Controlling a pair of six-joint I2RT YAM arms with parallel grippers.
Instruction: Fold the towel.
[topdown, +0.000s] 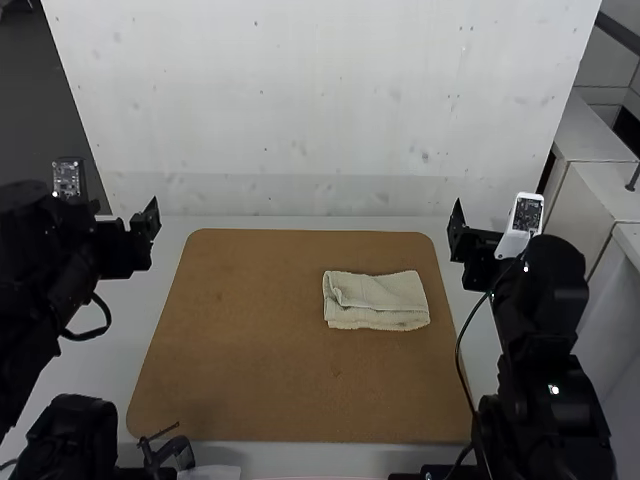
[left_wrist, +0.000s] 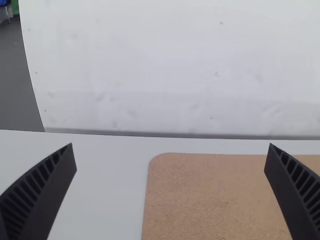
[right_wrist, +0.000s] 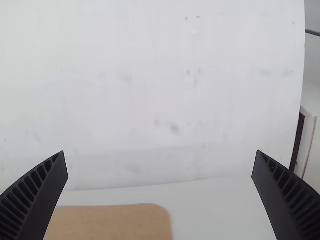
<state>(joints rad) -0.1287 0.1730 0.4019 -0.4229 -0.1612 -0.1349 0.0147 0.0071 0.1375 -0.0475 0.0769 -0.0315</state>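
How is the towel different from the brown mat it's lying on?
The towel is pale cream, while the mat is brown. The towel is much smaller, covering only part of the mat. The towel is folded into a compact bundle with visible creases, whereas the mat lies flat in a single sheet with rounded corners. Both have a roughly four-sided outline.

"How's the light?"
"Soft, fairly even; the white board (left_wrist: 160, 60) looks brightest in the wrist views."
"Any shadows?"
"Faint, along the towel (topdown: 378, 302). The right arm (topdown: 550, 430) is nearly black, with small glints."
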